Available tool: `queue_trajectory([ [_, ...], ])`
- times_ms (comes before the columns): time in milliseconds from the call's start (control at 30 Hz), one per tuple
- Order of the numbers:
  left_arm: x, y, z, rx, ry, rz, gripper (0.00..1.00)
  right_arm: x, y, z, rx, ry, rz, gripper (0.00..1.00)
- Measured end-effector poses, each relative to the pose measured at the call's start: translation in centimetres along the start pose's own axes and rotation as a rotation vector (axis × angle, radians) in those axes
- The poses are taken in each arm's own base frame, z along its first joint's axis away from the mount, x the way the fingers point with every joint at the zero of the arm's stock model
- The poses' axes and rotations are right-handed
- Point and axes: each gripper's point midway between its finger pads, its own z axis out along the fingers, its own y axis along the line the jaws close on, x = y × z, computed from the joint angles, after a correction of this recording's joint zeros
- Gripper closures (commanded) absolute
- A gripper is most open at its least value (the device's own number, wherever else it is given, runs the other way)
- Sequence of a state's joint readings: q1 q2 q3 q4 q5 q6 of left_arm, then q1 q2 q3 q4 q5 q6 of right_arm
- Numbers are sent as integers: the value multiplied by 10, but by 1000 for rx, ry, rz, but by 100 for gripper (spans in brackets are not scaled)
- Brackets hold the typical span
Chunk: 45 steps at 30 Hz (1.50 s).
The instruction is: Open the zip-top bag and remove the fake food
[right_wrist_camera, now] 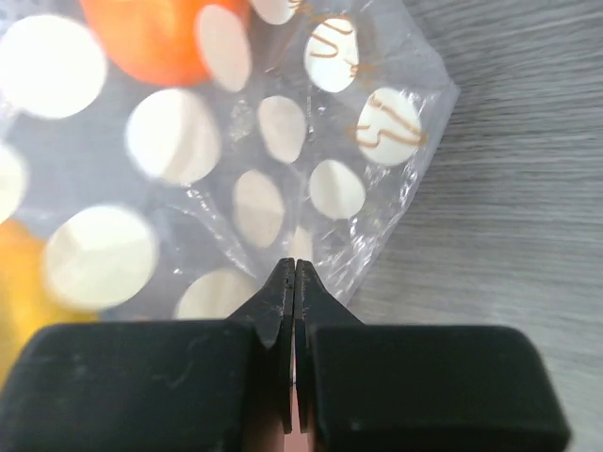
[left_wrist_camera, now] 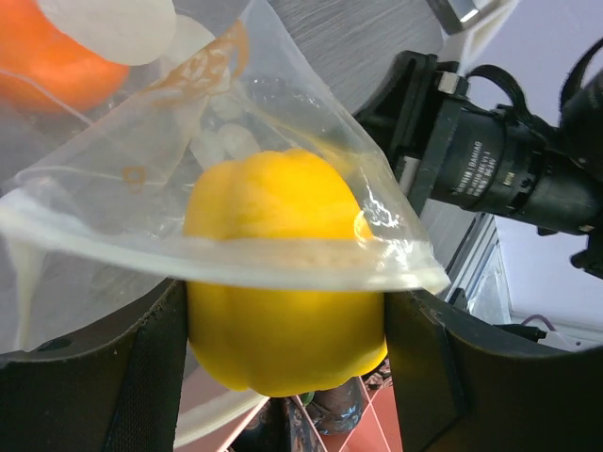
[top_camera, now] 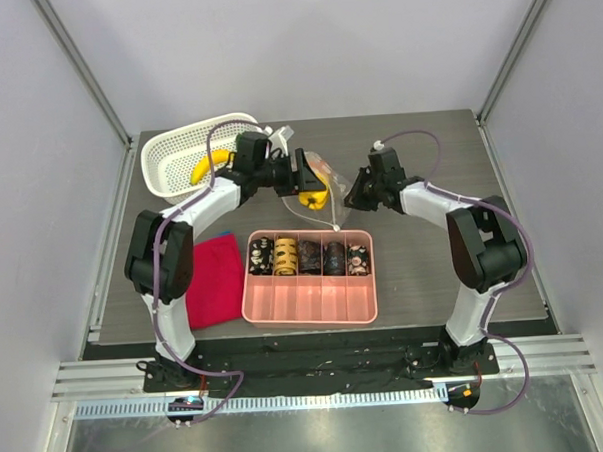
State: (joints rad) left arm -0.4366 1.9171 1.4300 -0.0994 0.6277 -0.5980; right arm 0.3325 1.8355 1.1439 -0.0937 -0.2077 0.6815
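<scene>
The clear zip-top bag [top_camera: 332, 185] with cream spots lies between my two grippers behind the pink tray. My left gripper [top_camera: 308, 189] is shut on a yellow toy pepper [top_camera: 314, 198]. In the left wrist view the pepper [left_wrist_camera: 283, 330] sits between my fingers [left_wrist_camera: 141, 377], half out of the bag's open rim [left_wrist_camera: 236, 268]. An orange piece [left_wrist_camera: 47, 66] lies deeper in the bag. My right gripper [top_camera: 359, 191] is shut on the bag's thin edge [right_wrist_camera: 283, 169], with jaws [right_wrist_camera: 295, 273] pinched together. The orange piece [right_wrist_camera: 151, 42] shows through the plastic. A yellow banana [top_camera: 207, 168] lies in the white basket.
The white lattice basket [top_camera: 168, 142] stands at the back left. The pink tray [top_camera: 310, 301] with dark patterned cylinders [top_camera: 309, 257] sits just in front of the bag. A red cloth [top_camera: 216, 278] lies left of the tray.
</scene>
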Motion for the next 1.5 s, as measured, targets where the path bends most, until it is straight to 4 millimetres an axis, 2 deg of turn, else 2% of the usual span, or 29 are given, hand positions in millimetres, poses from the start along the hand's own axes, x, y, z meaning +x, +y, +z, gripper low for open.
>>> queue_trajectory([
  [100, -2, -2, -2, -3, -9, 2, 100, -6, 6, -15, -7, -20, -48, 62],
  [133, -3, -2, -3, -5, -11, 0, 100, -9, 10, -22, -12, -26, -69, 57],
  [200, -4, -2, -2, -11, -15, -7, 100, -19, 20, -40, -26, -59, -126, 50],
  [367, -5, -1, -2, -18, -20, -21, 100, -43, 48, -83, -64, -161, -233, 41],
  [433, -5, 0, -2, -21, -22, -23, 100, -43, 62, -99, -95, -186, -299, 38],
  [500, -5, 0, -2, -23, -23, -23, 100, -31, 82, -107, -131, -191, -386, 31],
  [600, -5, 0, -2, -24, -23, -23, 100, -2, 108, -106, -176, -161, -513, 26],
  [667, -6, 0, -3, -26, -22, -24, 100, 19, 116, -100, -181, -132, -582, 25],
  [733, -7, -1, -3, -30, -22, -21, 100, 25, 112, -94, -149, -129, -615, 25],
  [900, -12, 0, -6, -61, -23, -1, 100, 18, 82, -83, -6, -160, -633, 25],
  [1033, -16, 0, -8, -75, -27, 16, 100, 16, 63, -80, 72, -166, -651, 30],
  [1067, -16, 0, -9, -77, -25, 17, 100, 15, 62, -79, 80, -171, -654, 41],
  [1133, -15, -1, -10, -79, -22, 16, 100, 13, 59, -73, 99, -171, -656, 56],
  [1167, -15, 0, -11, -83, -20, 16, 100, 12, 58, -68, 109, -168, -657, 70],
  [1200, -14, 0, -12, -89, -19, 17, 100, 11, 58, -62, 120, -164, -653, 76],
  [1233, -14, 0, -15, -98, -18, 19, 100, 10, 58, -56, 127, -160, -652, 86],
  [1300, -16, -2, -24, -119, -24, 34, 100, 9, 58, -46, 139, -153, -647, 96],
  [1400, -23, -11, -49, -119, -62, 62, 100, 3, 61, -39, 150, -162, -626, 99],
  [1500, -36, -19, -86, -105, -131, 69, 100, -11, 66, -38, 157, -184, -589, 99],
])
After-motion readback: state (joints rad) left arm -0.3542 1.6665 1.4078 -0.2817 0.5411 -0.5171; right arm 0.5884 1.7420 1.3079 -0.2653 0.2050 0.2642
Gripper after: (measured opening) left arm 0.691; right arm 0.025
